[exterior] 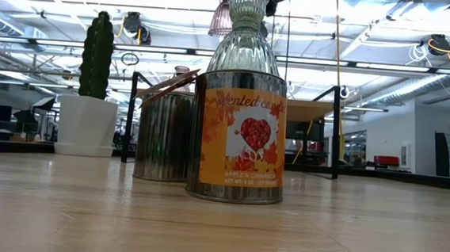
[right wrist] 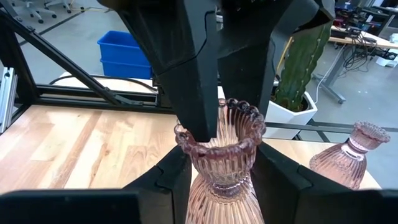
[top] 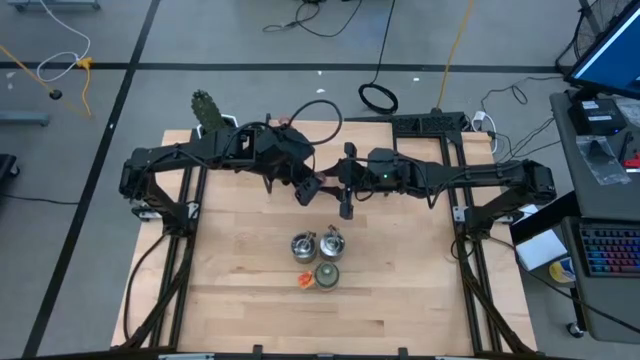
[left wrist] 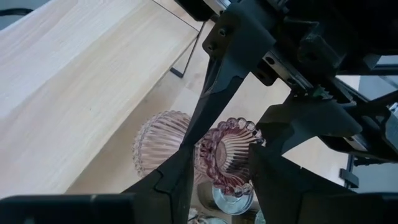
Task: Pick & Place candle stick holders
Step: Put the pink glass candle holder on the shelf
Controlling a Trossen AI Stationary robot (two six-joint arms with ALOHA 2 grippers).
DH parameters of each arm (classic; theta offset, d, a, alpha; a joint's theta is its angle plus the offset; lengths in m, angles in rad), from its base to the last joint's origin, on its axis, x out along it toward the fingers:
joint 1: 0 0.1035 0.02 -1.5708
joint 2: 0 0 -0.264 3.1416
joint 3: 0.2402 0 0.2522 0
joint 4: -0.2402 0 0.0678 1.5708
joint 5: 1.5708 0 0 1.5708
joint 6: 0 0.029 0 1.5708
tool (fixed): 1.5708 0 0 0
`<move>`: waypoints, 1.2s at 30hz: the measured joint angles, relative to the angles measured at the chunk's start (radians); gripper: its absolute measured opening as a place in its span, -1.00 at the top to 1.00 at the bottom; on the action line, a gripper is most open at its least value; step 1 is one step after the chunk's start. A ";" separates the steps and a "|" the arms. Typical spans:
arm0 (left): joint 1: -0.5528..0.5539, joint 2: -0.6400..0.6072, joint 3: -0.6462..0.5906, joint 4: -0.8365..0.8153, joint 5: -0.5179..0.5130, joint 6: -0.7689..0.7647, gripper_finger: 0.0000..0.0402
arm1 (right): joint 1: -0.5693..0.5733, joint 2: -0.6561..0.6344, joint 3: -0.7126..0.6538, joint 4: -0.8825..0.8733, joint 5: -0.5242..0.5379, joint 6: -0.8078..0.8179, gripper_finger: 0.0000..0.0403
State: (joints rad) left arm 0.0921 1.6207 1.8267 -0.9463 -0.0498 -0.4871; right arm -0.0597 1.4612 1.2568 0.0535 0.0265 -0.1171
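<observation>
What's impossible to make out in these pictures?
High view: what the left gripper and right gripper hold; too small, hidden beneath them.
Low view: both grippers, cut off by the top edge.
Left wrist view: left pink holder's base, behind the fingers.
Right wrist view: right pink holder's base, cut off below.

Ribbed pink glass holder (right wrist: 221, 163), shiny tin (exterior: 238, 136)

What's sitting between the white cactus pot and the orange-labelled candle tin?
In the low view, a plain silvery tin with a tilted copper lid shows between the pot and the labelled tin.
</observation>
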 joint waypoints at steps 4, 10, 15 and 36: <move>0.000 0.000 0.000 0.001 -0.001 0.038 0.22 | 0.000 0.000 0.000 -0.001 0.000 0.003 0.36; 0.000 0.000 0.000 0.008 -0.003 0.070 0.22 | 0.000 0.000 0.000 -0.001 -0.001 0.004 0.36; 0.000 0.000 0.000 0.017 -0.004 0.078 0.16 | 0.000 0.000 0.000 0.000 -0.001 0.004 0.36; 0.035 -0.090 0.000 -0.011 -0.006 0.089 -0.17 | -0.017 0.000 0.000 0.002 0.001 0.001 0.36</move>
State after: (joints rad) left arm 0.1271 1.5307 1.8267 -0.9570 -0.0563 -0.3977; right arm -0.0762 1.4616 1.2568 0.0559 0.0272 -0.1162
